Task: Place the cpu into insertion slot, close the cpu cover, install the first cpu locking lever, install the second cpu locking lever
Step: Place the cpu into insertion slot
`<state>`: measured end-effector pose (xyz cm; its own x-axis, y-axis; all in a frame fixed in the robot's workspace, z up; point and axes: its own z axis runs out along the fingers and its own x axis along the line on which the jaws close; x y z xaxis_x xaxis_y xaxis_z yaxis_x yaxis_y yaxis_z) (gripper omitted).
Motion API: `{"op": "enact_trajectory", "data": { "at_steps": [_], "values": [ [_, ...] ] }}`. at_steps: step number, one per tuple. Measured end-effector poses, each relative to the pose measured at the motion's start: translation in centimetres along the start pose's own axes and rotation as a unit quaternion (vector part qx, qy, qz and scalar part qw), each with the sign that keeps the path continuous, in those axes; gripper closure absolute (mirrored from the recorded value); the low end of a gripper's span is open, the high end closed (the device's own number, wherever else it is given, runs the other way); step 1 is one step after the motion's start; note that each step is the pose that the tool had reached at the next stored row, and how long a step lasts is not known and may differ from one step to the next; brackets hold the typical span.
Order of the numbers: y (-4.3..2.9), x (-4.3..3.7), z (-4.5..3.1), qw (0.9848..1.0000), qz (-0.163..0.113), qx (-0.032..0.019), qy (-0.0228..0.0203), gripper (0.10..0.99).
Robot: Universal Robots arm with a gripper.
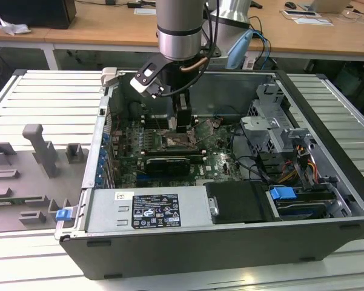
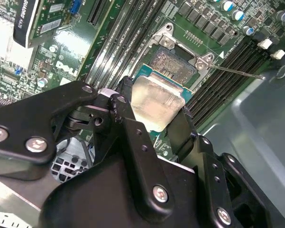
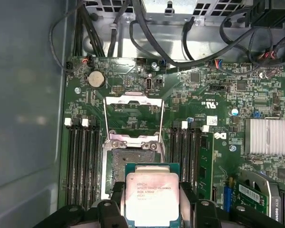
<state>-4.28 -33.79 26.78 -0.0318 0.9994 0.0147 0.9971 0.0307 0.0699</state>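
Observation:
In both wrist views my gripper [image 2: 156,110] [image 3: 151,202] is shut on the cpu [image 2: 154,99] [image 3: 151,192], a small square chip with a pale silver top, held by two opposite edges between black fingers [image 2: 127,97]. The chip hangs a little above the insertion slot [image 3: 114,172] [image 2: 174,62], a dark square socket with a metal rim, and overlaps one side of it. The cpu cover [image 3: 133,118] stands swung open beyond the socket. A thin locking lever [image 2: 237,72] sticks out beside the socket. In the exterior view the gripper [image 1: 182,126] hovers over the green motherboard [image 1: 215,159] inside the open computer case.
Long black memory slots [image 3: 80,161] flank the socket on both sides. A finned heat sink [image 3: 265,137], an expansion card [image 1: 166,163], black cables [image 3: 147,35] and a drive cage [image 1: 269,124] crowd the case. The power supply [image 1: 148,209] lies along the front. Case walls [image 3: 23,95] close in.

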Motion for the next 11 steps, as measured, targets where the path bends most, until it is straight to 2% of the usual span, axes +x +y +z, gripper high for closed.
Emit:
{"op": "enact_trajectory", "data": {
  "at_steps": [7, 11],
  "values": [
    [-0.01, 0.00, 0.15, 1.0000, 0.000, -0.0002, 0.0001, 0.545],
    [-0.04, 0.15, 0.63, 1.0000, 0.000, -0.0001, -0.0001, 0.545]
  ]
}}
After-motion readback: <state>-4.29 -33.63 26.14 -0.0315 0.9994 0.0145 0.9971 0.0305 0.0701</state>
